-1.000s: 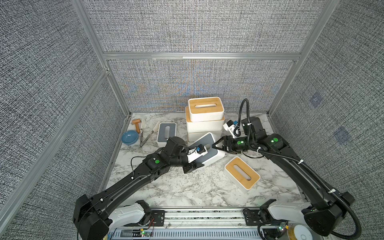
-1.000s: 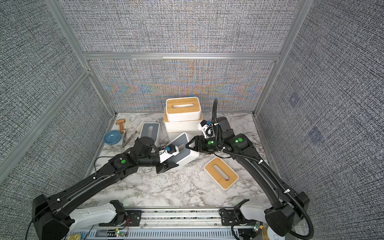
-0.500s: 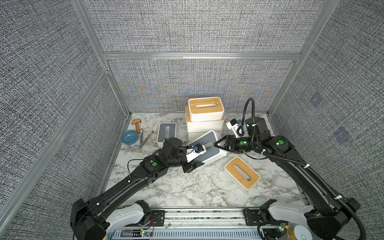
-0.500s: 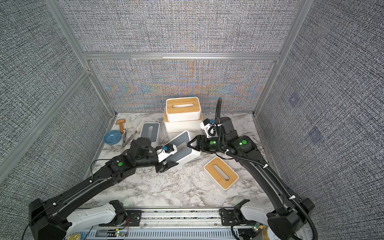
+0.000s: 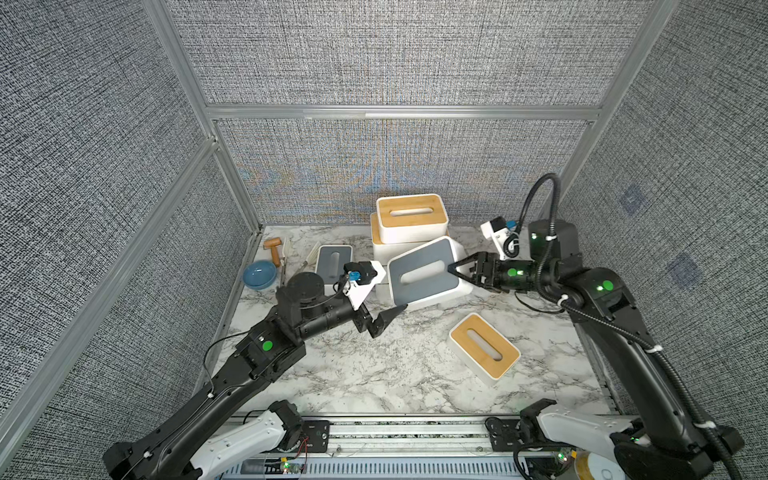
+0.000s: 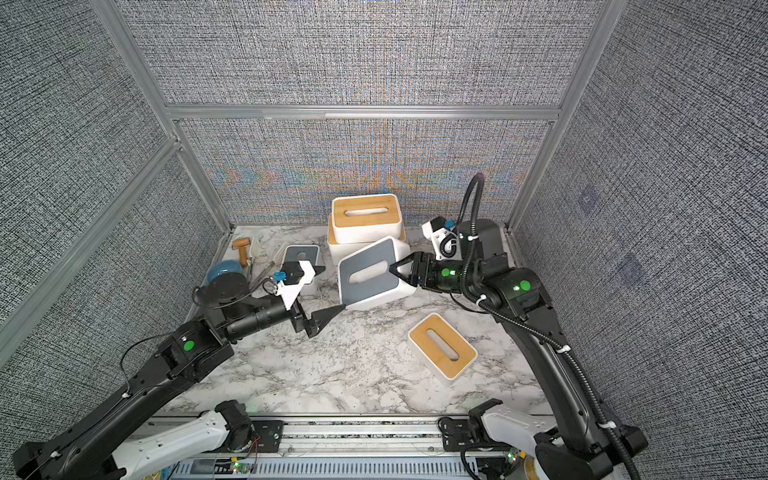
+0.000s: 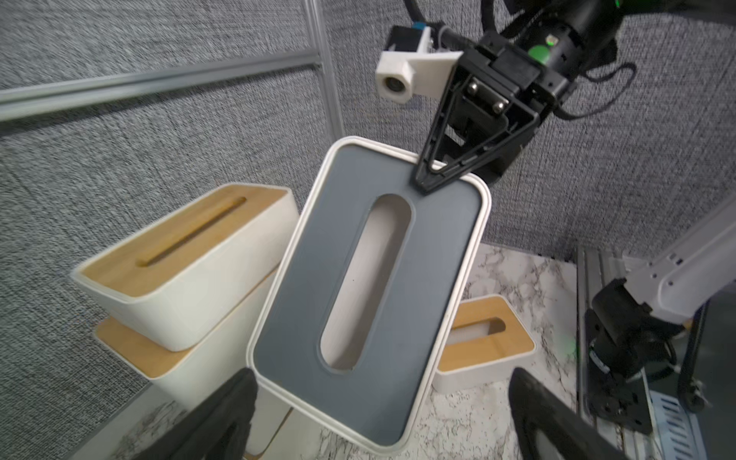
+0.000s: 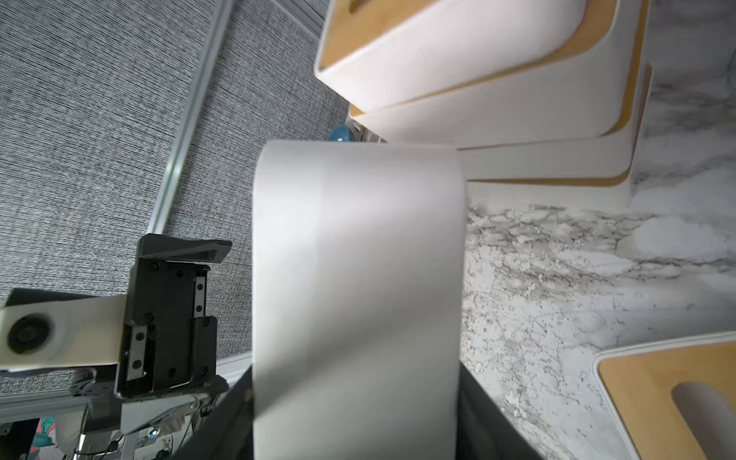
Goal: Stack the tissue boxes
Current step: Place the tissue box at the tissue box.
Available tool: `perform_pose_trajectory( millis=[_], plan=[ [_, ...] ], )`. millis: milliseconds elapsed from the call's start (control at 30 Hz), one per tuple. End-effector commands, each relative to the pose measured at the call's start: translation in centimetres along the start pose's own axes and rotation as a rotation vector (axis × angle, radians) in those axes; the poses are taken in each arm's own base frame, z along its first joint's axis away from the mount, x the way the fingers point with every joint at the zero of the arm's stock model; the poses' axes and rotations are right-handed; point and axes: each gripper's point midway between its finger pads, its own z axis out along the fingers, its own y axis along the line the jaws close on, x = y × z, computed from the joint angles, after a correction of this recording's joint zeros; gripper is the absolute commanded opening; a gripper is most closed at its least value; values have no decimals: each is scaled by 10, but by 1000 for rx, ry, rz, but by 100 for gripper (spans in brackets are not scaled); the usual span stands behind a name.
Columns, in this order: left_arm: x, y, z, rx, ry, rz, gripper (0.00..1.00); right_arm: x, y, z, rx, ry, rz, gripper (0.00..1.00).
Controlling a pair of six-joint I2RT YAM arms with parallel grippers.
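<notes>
Just in front of the stack of bamboo-lidded boxes [image 5: 409, 235], a grey-lidded tissue box [image 5: 422, 272] hangs steeply tilted, its lid turned toward the left arm. The right gripper [image 5: 452, 270] pinches its upper end, one finger on the lid and one behind. The left gripper [image 6: 332, 289] gapes wide and empty near the low corner. Further out from the stack lies a lone bamboo-lidded box [image 5: 484, 347] and, beside the stack, a second grey-lidded box [image 5: 333, 261] lies flat.
</notes>
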Motion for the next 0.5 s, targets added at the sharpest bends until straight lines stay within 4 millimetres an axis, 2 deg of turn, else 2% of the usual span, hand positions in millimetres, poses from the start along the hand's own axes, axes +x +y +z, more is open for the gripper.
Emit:
perform_pose_trajectory(
  millis=[0,100,200,300,467],
  plan=[
    [-38,28,-14,-164,-130,-96,100,-21,26,-15,-93,-48,-24,44],
    [-49,51,-20,-286,-136,-156,99,-54,44,-27,-146,-121,-40,44],
    [-54,74,-25,-417,-167,-238,100,-93,49,-37,-191,-201,-20,44],
    [-58,81,-25,-442,-205,-265,100,-123,44,-39,-222,-232,3,44],
    [-49,80,-9,-395,-131,-304,99,-152,35,-27,-278,-202,35,43]
  ],
)
